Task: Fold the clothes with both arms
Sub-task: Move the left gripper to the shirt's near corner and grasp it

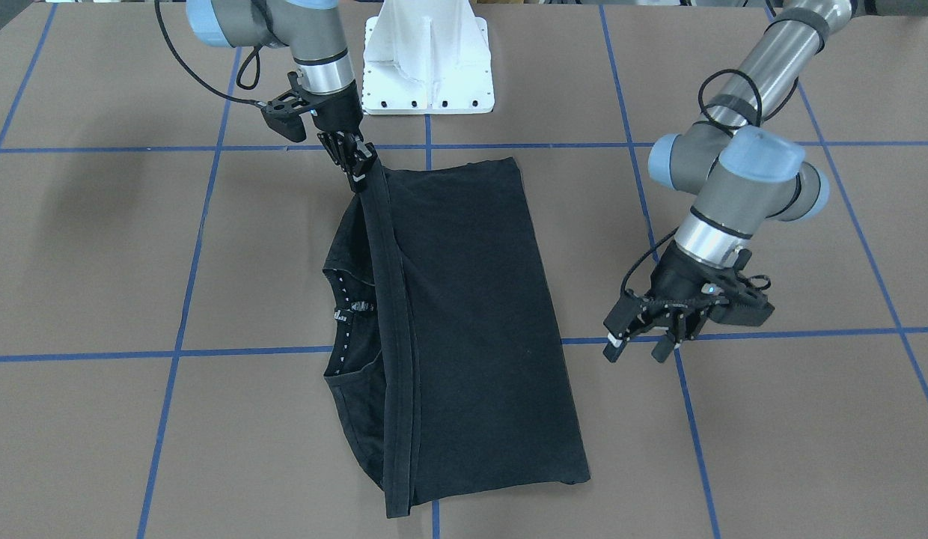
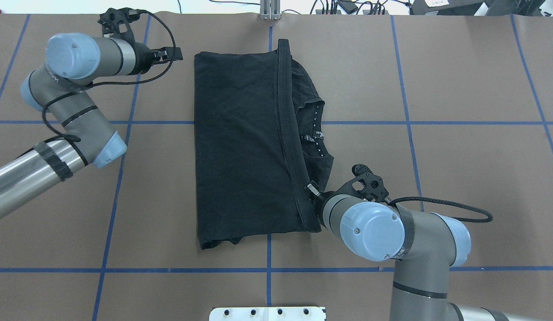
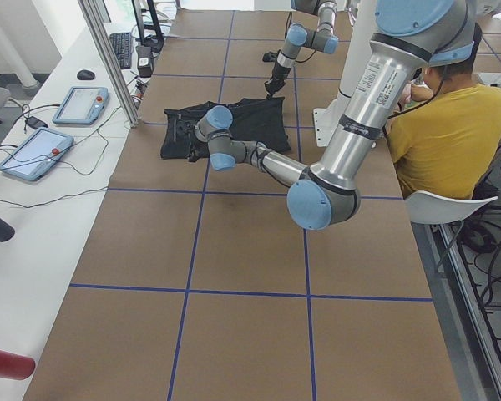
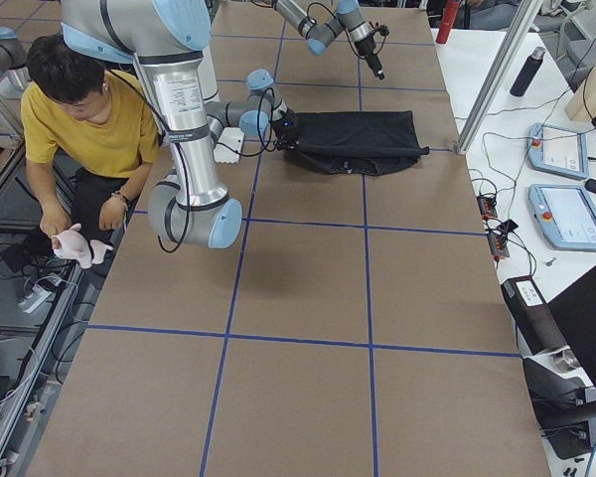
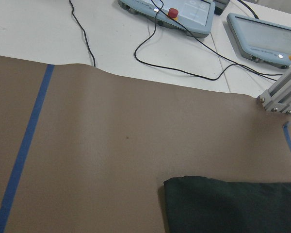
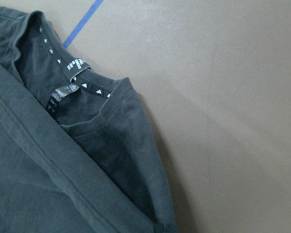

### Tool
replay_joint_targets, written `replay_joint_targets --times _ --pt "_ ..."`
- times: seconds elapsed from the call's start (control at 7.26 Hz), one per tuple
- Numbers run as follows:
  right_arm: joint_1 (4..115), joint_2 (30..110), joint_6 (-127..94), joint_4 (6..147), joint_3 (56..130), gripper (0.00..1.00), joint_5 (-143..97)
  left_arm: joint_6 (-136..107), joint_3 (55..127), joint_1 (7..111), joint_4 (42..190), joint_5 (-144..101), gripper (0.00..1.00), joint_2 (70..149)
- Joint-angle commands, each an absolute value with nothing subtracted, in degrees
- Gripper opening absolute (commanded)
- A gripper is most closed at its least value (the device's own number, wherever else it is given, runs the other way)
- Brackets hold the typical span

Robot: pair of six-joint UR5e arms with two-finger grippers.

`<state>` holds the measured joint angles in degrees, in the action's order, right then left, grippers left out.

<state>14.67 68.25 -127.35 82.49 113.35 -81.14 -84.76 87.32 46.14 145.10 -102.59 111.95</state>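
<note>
The brown surface (image 1: 97,262) carries the black T-shirt (image 1: 471,314) at frame centre, folded, its long axis running top to bottom. The right arm (image 1: 322,52), upper left, has its jaws pinched on the top end of the hem band (image 1: 393,299). The left arm (image 1: 733,202), at right, has its jaws wide and empty, apart from the shirt's right edge. The band's free bottom end lies down-left of them.

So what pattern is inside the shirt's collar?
White triangles on black tape, clearest in right wrist view.

No legible text anywhere. Only white marks on the neck label (image 6: 76,65) inside the T-shirt (image 6: 34,184) collar, too blurred to read.
</note>
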Motion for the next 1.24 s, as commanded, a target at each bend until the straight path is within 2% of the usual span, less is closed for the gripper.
replay_joint_targets --times 0.0,0.14,0.41,0.83,1.1 --pt "14.24 70.03 -127.35 82.79 115.21 0.0 -82.08 -100.31 104.61 37.05 145.02 -100.31 0.98 99.8" --pt "14.15 71.79 -127.35 82.79 117.14 0.0 -82.44 -105.5 108.94 30.04 145.02 -94.45 0.98 95.75" --pt "14.06 72.42 -127.35 82.79 117.95 0.0 -82.7 -114.4 110.3 15.27 139.53 -82.48 0.97 95.53" --pt "13.97 72.33 -127.35 82.79 117.95 0.0 -83.32 -119.88 111.62 6.0 131.86 -81.39 0.83 99.56" --pt "13.97 72.33 -127.35 82.71 117.95 0.0 -83.41 -119.97 110.4 4.75 129.99 -81.47 0.75 101.86"
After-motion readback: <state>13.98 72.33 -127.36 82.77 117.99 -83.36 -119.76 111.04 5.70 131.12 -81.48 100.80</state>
